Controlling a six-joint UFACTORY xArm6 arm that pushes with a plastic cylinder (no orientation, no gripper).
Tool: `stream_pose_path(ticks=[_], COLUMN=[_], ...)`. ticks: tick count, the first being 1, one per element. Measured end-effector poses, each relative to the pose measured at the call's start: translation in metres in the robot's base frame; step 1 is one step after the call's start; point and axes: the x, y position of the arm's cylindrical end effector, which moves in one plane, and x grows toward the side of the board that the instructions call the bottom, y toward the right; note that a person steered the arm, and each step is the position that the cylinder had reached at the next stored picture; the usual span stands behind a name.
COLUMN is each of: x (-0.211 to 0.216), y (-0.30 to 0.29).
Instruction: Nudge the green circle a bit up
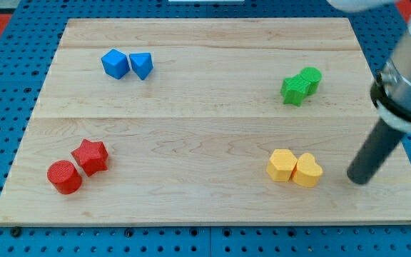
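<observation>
The green circle is a short green cylinder at the view's upper right, touching a green star on its lower left. My tip rests on the board at the view's lower right, well below and to the right of the green circle. It stands just right of the yellow heart, with a small gap between them.
A yellow hexagon touches the yellow heart's left side. A blue cube and a blue triangle sit at the upper left. A red star and a red circle sit at the lower left. The wooden board lies on a blue pegboard.
</observation>
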Motion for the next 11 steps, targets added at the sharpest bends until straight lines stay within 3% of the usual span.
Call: stream_pose_path(ticks=[2,6,7,8,9,10,11], x=[0.008,0.009,0.029,0.029,0.013,-0.065,-0.128], y=[-0.031,-0.031,-0.036,-0.104,-0.187,-0.152,-0.077])
